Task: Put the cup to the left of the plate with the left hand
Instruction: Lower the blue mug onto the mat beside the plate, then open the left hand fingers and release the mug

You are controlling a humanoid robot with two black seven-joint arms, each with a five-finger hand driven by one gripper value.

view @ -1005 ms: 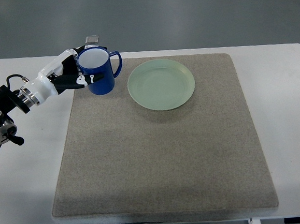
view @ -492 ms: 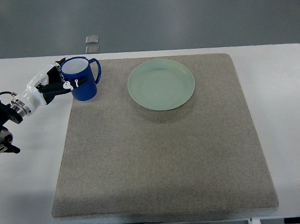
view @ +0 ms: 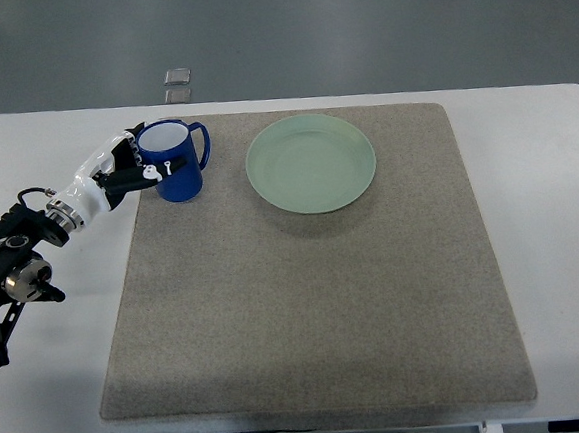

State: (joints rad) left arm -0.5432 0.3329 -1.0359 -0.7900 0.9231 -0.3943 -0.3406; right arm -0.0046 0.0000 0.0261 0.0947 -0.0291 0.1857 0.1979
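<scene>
From above, a white table (view: 550, 206) carries a large grey mat (view: 307, 305) that covers most of its top. The left hand (view: 125, 169) reaches in from the left edge, its white and black fingers (view: 150, 170) wrapped around the side of a blue cup (view: 175, 160). The cup stands upright with its white inside showing, and its handle points right, toward the plate (view: 311, 163). It sits at the mat's far left corner, right at the mat's left edge, and I cannot tell whether its base is resting on the mat or held just off it.

The plate is pale green and round, lying flat on the mat near the far edge, about midway along it. It is bare. The cup is to the left of it, near but apart, with a strip of mat between the handle and the plate's rim.

The arm (view: 31, 247) behind the hand runs back down toward the table's left edge, dark joints and a cable showing over the white tabletop. On the floor beyond the far edge lie two small grey squares (view: 178, 84), one just behind the other.
</scene>
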